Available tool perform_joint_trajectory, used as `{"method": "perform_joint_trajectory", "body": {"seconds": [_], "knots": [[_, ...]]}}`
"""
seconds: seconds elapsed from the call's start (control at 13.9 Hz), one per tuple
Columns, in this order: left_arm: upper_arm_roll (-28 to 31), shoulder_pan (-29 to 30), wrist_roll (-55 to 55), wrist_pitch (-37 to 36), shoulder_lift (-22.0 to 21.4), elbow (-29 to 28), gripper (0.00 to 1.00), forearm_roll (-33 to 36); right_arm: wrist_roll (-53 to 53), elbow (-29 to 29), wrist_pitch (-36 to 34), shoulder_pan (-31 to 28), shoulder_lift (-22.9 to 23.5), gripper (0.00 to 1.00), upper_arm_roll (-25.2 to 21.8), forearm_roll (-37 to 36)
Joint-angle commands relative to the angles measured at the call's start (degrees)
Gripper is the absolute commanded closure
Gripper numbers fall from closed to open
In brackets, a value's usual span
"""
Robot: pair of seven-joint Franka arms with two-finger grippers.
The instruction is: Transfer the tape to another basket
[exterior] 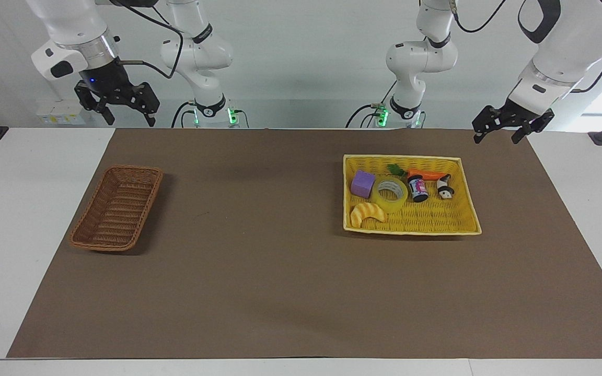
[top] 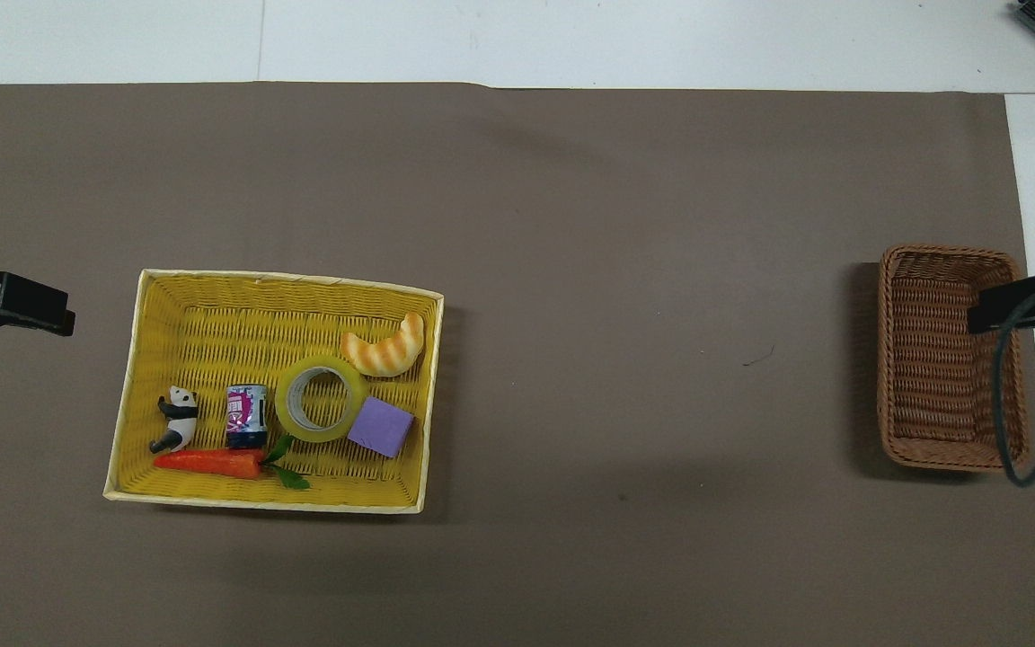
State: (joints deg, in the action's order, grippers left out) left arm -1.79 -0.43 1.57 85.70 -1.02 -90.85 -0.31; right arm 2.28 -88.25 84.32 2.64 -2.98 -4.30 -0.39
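Two baskets sit on the brown mat (exterior: 280, 292), well apart. My tape (exterior: 391, 194), a ring of translucent yellow film round a pale core, lies flat in the yellow basket (exterior: 437, 222), a rectangular woven tray with a pale rim, toward my left arm's end of the table. Crowded round the tape are a purple cube (exterior: 362, 183) touching its side, a ridged orange croissant (exterior: 367, 213) just beside it and farther from me, a small can (exterior: 417, 188) with a purple and white label whose print I cannot read, a panda figure (exterior: 444, 188), and a smooth carrot (exterior: 426, 174) with green leaves (exterior: 396, 169) along the wall nearest me. Nothing lies on top of the tape.

The wicker basket (exterior: 117, 208), oblong, brown, with sloped sides and a dark rim, holds nothing and stands toward my right arm's end.

My left gripper (exterior: 501, 130) hangs in the air over the mat's edge by the yellow basket's far outer corner, fingers spread apart and holding nothing. My right gripper (exterior: 126, 112) waits up in the air over the wicker basket's outer side, its fingers also spread wide and bare. From overhead, only a dark tip of each shows at the sides, and a grey cable (top: 1016, 404) loops across the wicker basket's rim.
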Motion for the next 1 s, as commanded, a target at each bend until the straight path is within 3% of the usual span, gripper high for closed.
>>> {"method": "perform_joint_trajectory", "body": {"seconds": [0.0, 0.36, 0.93], "knots": [[-0.32, -0.71, 0.01, -0.36, -1.18, -0.38, 0.00, 1.10, 0.71, -1.48, 0.05, -0.53, -1.32, 0.00, 0.43, 0.13], [-0.50, -0.53, 0.54, -0.36, -1.27, -0.38, 0.00, 1.10, 0.71, -1.49, 0.05, -0.61, -1.33, 0.00, 0.43, 0.13], [-0.85, -2.46, 0.54, 1.92, -3.20, -7.14, 0.00, 0.66, 0.54, -1.57, -0.04, -0.70, -1.33, 0.00, 0.43, 0.13]]}}
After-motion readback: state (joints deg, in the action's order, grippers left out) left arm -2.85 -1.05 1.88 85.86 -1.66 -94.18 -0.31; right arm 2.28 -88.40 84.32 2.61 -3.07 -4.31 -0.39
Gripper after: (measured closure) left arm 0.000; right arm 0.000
